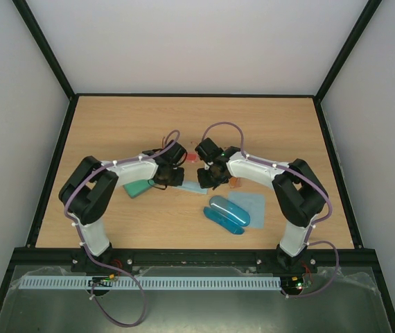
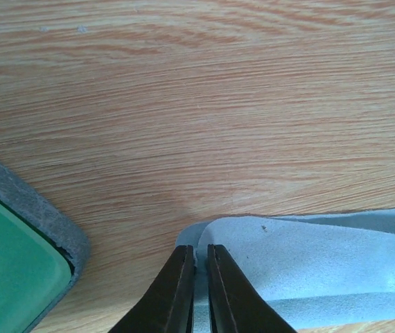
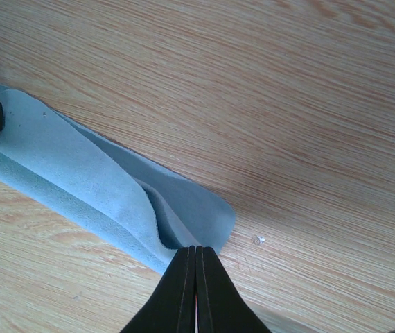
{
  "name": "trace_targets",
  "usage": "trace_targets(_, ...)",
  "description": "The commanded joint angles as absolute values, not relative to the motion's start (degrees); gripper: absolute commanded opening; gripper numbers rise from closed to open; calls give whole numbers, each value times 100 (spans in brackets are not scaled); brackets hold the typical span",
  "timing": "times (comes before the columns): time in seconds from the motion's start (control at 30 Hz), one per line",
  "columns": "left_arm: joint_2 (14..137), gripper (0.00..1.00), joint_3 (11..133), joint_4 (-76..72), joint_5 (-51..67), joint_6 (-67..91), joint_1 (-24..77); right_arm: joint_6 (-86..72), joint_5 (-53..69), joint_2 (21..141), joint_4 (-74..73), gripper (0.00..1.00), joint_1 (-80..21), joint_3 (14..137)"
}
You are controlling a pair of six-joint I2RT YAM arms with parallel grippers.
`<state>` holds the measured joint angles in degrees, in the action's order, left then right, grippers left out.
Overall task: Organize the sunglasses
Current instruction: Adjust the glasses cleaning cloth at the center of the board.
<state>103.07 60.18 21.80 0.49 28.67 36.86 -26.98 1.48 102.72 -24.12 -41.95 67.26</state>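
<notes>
Clamping one cloth, left gripper and right gripper, second cloth, two cases, two sunglasses

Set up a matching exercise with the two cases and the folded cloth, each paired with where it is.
Things:
1. green case
2. blue case
3. folded cloth

Places:
A. on the right side, nearer the arm bases
B. pinched at opposite ends by the left gripper and the right gripper
C. on the left side

Pairs: 1-C, 2-A, 3-B
</notes>
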Motion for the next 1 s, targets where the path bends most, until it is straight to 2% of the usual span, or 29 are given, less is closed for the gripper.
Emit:
trace_targets(0.0, 10365, 9, 6128, 2267, 2, 2852, 3736, -2637, 214, 10354, -2516, 1, -4167, 6657)
trace_targets(0.23, 10245, 2, 6133, 2324, -58, 2893, 3735, -2637, 198, 10329, -2514, 1, -4158, 6644)
trace_targets(0.97, 9645, 2, 6249, 2566, -281, 2996, 3729, -2611, 76, 10145, -2644, 1, -4145, 6753)
